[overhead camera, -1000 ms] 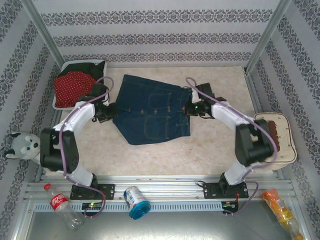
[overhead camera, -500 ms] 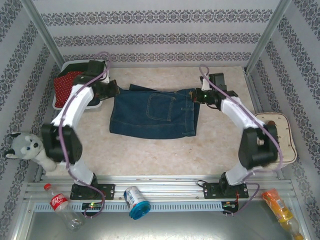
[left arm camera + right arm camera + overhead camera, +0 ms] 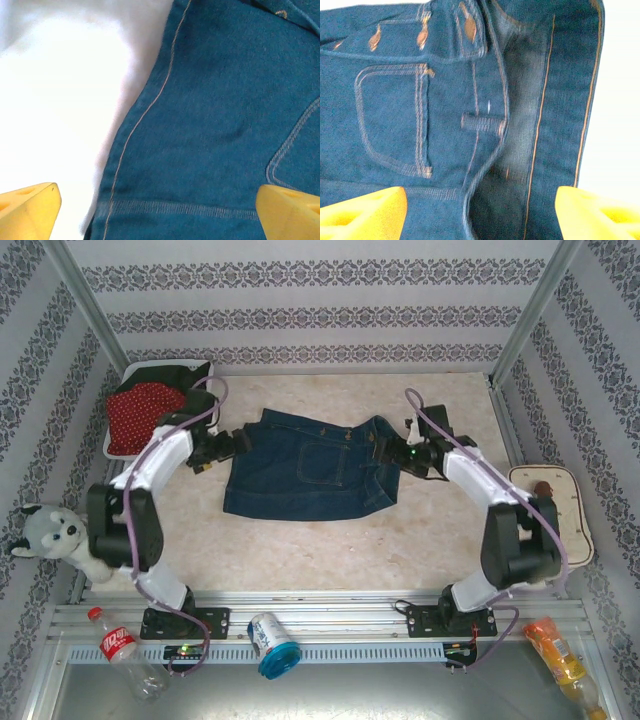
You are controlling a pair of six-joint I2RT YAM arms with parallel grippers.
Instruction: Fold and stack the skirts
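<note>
Jaws on both arms are spread wide open, with nothing pinched in either one. The left gripper (image 3: 160,215) has its yellow fingertips (image 3: 30,210) way out at the bottom corners of its wrist view. It hangs over the left side edge of the denim skirt (image 3: 305,475), right where the orange-stitched seam meets the pale table (image 3: 300,550). The right gripper (image 3: 482,212) is parked over the skirt's other end, and the back pocket (image 3: 395,120) and a belt loop (image 3: 480,122) show above its two tips. Neither one's tips are touching the cloth; both are above it. From the top camera, the skirt lies flat around the middle of the table, pocket side up, with an arm at each end. A strip of denim is lapped over along its right side. The red polka-dot skirt (image 3: 140,410) sits bunched up in the white basket (image 3: 150,363) at the far left corner, with some black cloth (image 3: 188,372) tucked in behind it. It's well apart from the denim one. There's also a plush husky (image 3: 50,535) sitting off the table's left edge.
</note>
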